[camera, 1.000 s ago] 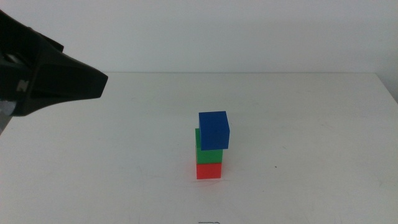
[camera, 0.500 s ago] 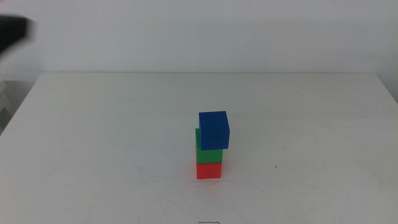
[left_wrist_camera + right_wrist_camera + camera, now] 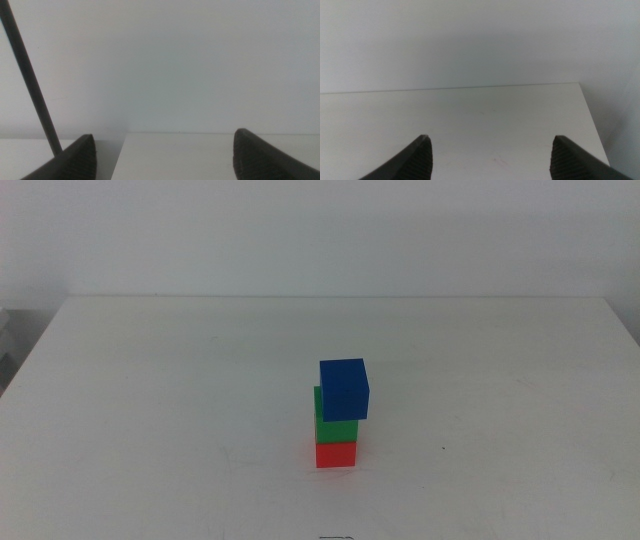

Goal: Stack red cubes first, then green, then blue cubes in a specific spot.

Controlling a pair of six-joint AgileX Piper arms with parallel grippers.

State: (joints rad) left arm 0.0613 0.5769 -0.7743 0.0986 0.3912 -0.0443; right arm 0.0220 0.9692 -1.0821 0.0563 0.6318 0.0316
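A three-cube tower is seen standing just right of centre in the lower half of the middle view, on the white table (image 3: 150, 400). The red cube (image 3: 336, 454) is set at the bottom, resting directly on the tabletop; the green cube (image 3: 334, 423) is stacked on it, and the blue cube (image 3: 345, 388) is carried on top. The blue cube is seated slightly off line, overhanging towards the right and turned a touch against the green one beneath, though how far it is twisted cannot be judged well from this single angle. Nothing is touching the stack, and neither arm is seen in the middle view. In the left wrist view, the left gripper (image 3: 165, 150) is shown spread wide, nothing held between its jaws, with the table's far edge, a pale wall and a thin dark rod (image 3: 30, 80) at the upper left of that frame in sight. In the right wrist view, the right gripper (image 3: 490, 155) is likewise spread apart and empty, pointed across bare tabletop towards the far edge and the wall beyond.
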